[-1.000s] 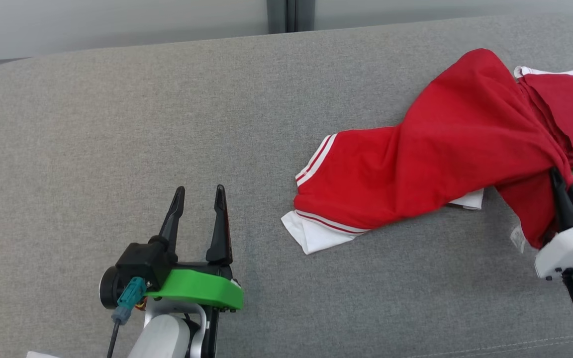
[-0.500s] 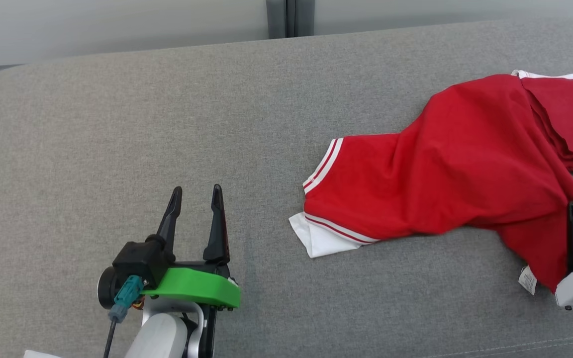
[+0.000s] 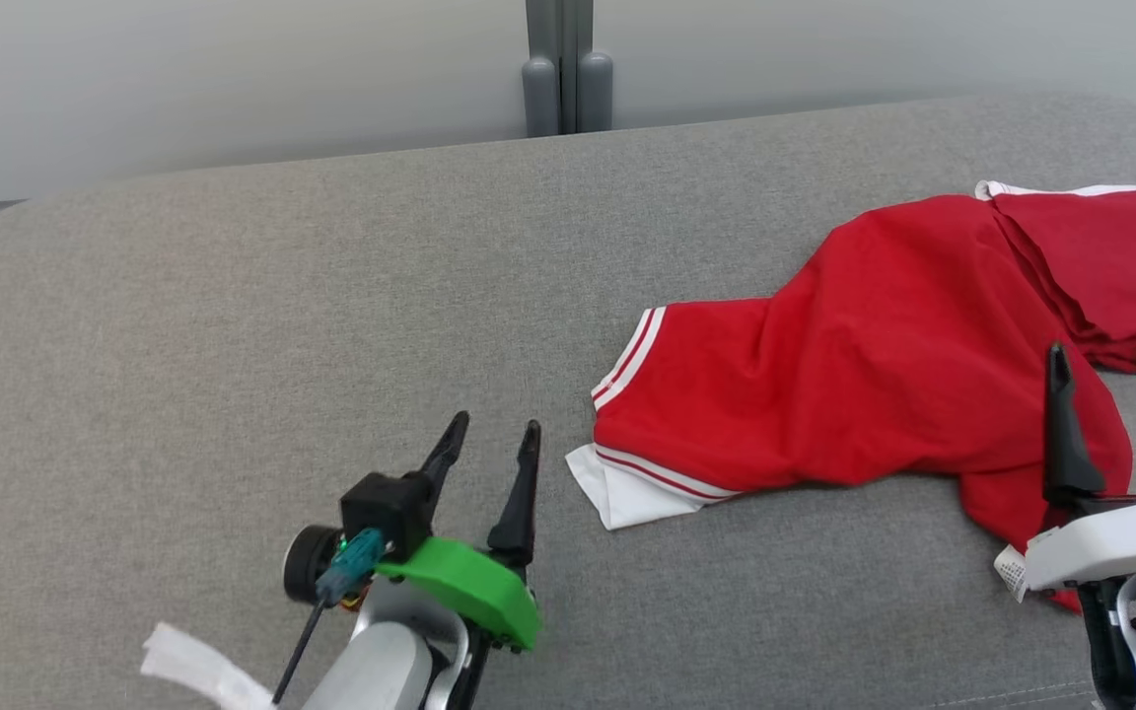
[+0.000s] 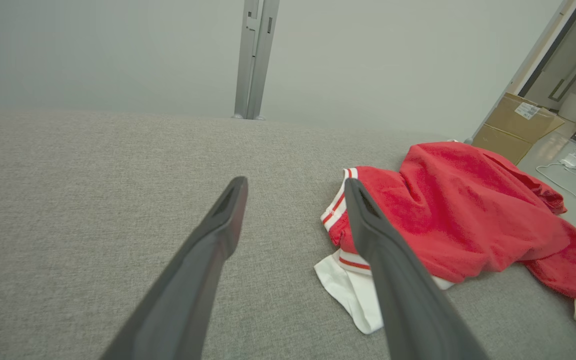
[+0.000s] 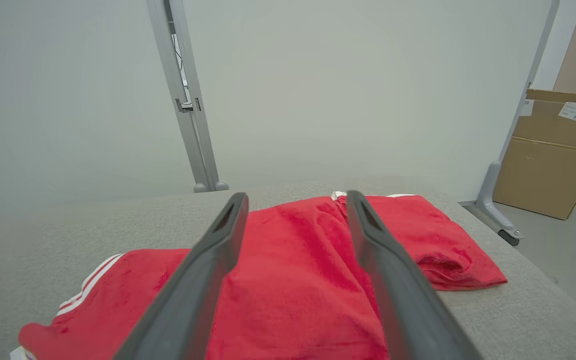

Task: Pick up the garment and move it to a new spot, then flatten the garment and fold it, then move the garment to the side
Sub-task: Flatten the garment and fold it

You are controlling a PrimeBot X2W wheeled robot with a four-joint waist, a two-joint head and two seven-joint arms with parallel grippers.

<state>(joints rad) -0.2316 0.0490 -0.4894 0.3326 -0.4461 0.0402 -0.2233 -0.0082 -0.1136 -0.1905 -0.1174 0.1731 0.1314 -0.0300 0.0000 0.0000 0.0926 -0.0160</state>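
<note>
Red garment (image 3: pixel 874 394) lies rumpled on grey cushion (image 3: pixel 233 345), cardboard box (image 5: pixel 553 165) beyond.

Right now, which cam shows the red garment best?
Head view: the garment lies nearly whole on the cushion, only its near corner behind the right gripper. Left wrist view: side-on, left gripper crossing the striped cuff. Right wrist view: cropped at the bottom, behind that gripper's fingers.

This looks like a robotics lab or office test bay, not a home. Pale partition panels (image 5: pixel 343 100) on grey metal posts (image 5: pixel 188 115) stand beyond the right gripper (image 5: pixel 296 197), past a grey fabric-covered desk (image 5: pixel 68 225). To that gripper's right, labelled cardboard boxes (image 5: pixel 543 165) sit on a bare floor (image 5: pixel 568 260). Right of the left gripper (image 4: pixel 295 181), a white adapter and cable (image 4: pixel 571 161) lie there.
</note>
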